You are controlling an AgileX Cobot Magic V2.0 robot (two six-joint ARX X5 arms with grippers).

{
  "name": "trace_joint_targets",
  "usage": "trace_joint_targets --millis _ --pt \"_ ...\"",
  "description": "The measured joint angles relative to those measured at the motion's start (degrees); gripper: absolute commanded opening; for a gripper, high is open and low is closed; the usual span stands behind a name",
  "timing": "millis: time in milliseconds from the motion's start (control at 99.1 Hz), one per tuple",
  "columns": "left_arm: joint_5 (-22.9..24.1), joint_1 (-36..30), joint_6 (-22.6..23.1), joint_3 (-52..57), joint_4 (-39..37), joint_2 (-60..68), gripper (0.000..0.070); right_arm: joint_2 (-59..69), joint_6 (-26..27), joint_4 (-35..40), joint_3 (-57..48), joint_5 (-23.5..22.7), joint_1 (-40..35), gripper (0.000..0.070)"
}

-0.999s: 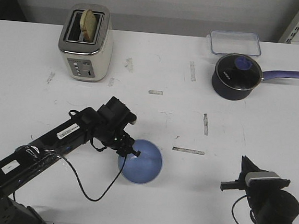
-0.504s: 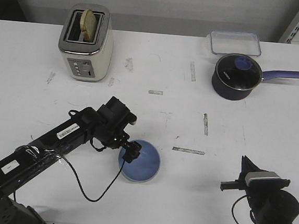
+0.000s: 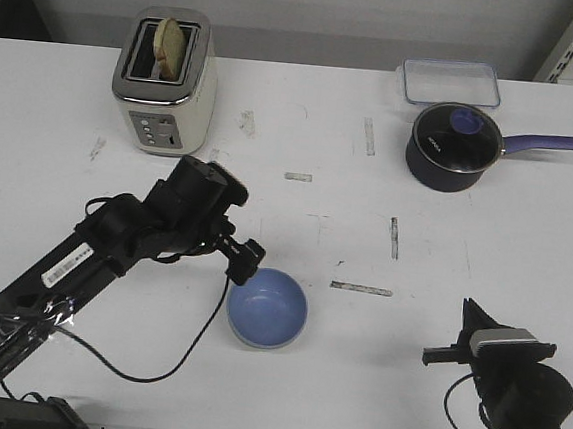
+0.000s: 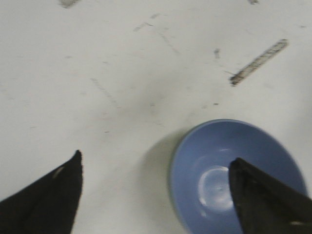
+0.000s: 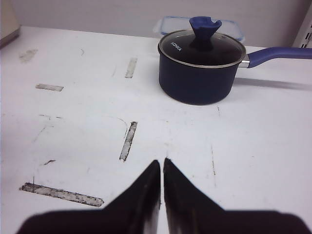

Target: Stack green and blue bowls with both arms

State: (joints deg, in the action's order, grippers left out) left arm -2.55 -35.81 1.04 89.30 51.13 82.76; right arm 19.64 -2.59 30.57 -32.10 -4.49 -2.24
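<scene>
The blue bowl stands upright on the table, front of centre. A thin pale green edge runs round its outside, so it appears to sit inside the green bowl, which is otherwise hidden. My left gripper hangs open well above the bowl's far-left rim, holding nothing. In the left wrist view one of its fingertips is over the blue bowl and the other is over bare table. My right gripper rests shut and empty at the front right, well away from the bowls.
A cream toaster with bread stands at the back left. At the back right are a dark navy saucepan with a purple handle and a clear lidded box. Worn tape marks dot the white table.
The left gripper let go of the blue bowl, which settled from tilted to level. The left arm then pulled up and back to the left. The right arm has not moved.
</scene>
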Motion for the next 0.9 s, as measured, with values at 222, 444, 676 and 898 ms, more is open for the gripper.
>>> trace_joint_targets --millis 222,444,676,898 --pt "11.3 5.51 2.12 -2.29 -4.22 -9.64 0.0 0.0 0.0 0.0 0.0 0.02 0.0 0.0" --pt "11.34 14.97 2.58 -14.95 -15.06 -24.96 0.0 0.0 0.0 0.0 0.0 -0.02 0.0 0.0" --pt "7.28 23.93 2.47 -37.92 -26.6 -42.91 0.0 0.0 0.0 0.0 0.0 -0.02 0.0 0.0" --pt "-1.4 31.43 1.2 -54.9 -33.73 -58.99 0.0 0.0 0.0 0.0 0.0 -0.02 -1.22 0.0"
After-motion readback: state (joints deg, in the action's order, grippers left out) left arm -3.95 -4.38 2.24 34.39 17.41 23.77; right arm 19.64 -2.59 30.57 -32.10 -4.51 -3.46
